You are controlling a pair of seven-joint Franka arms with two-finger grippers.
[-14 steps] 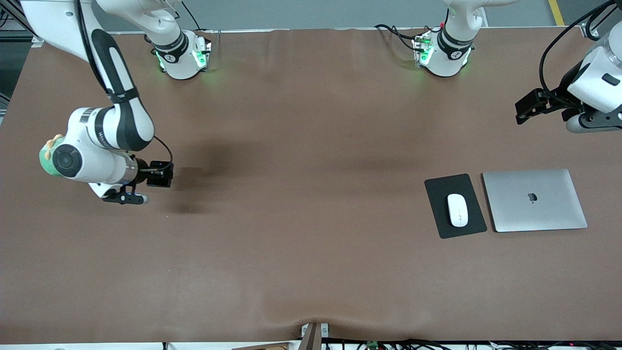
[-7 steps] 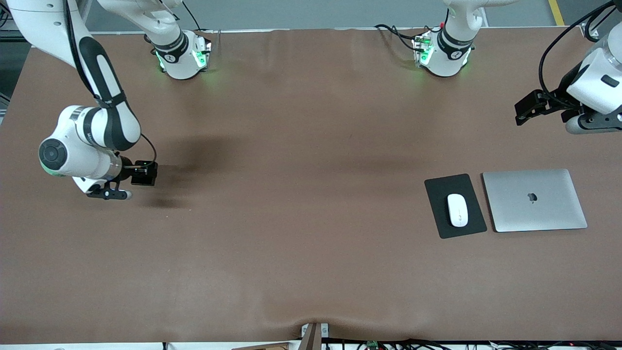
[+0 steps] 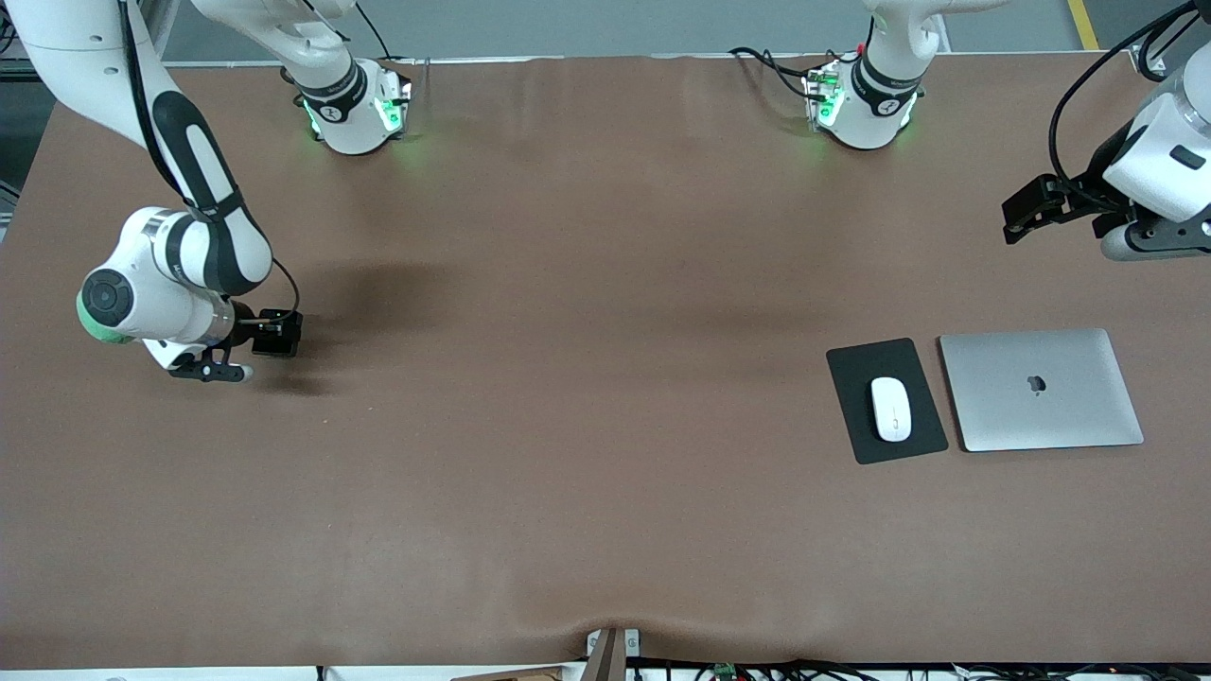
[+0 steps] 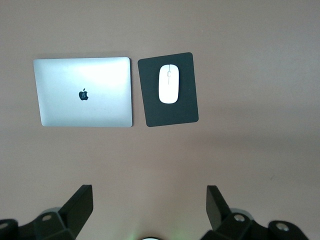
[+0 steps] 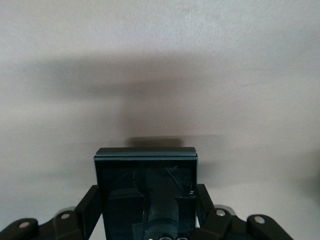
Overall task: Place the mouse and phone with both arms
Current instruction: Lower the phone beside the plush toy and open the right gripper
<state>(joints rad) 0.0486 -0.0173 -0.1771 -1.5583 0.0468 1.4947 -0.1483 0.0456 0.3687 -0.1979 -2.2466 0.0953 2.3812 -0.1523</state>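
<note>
My right gripper [image 3: 274,333] is clamped on the phone [image 5: 145,192], the black slab pinched between my fingers [image 5: 86,210] just above the table [image 3: 587,473] at the right arm's end. My left gripper [image 3: 1026,210] hangs with fingers spread, holding nothing; the mouse [image 3: 890,409] rests on its dark pad [image 3: 927,435] beside the laptop [image 3: 1041,390].

The right arm [image 3: 189,189] bends down over the table's [image 3: 568,520] right-arm end, its wrist level, and the right gripper [image 3: 274,333] is clamped on the phone [image 5: 145,192]. The left arm [image 3: 1149,161] waits raised over the table's left-arm end, the left gripper [image 3: 1026,210] spread wide and empty.
</note>
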